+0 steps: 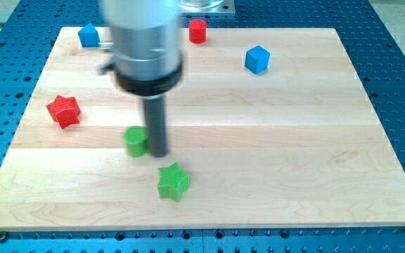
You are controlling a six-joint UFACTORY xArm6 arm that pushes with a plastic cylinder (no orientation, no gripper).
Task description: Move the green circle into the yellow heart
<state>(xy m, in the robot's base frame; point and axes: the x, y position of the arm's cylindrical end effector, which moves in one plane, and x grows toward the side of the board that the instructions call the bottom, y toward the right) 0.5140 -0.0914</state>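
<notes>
The green circle [136, 141] sits on the wooden board left of centre. My tip [158, 153] rests on the board right against the circle's right side. No yellow heart shows in the view; the arm's grey body [145, 42] covers part of the board's top left and may hide it.
A green star [173, 182] lies just below and right of my tip. A red star [64, 110] is at the left. A blue block [88, 35] and a red cylinder [198, 31] are near the top edge. A blue cube [256, 59] is at the upper right.
</notes>
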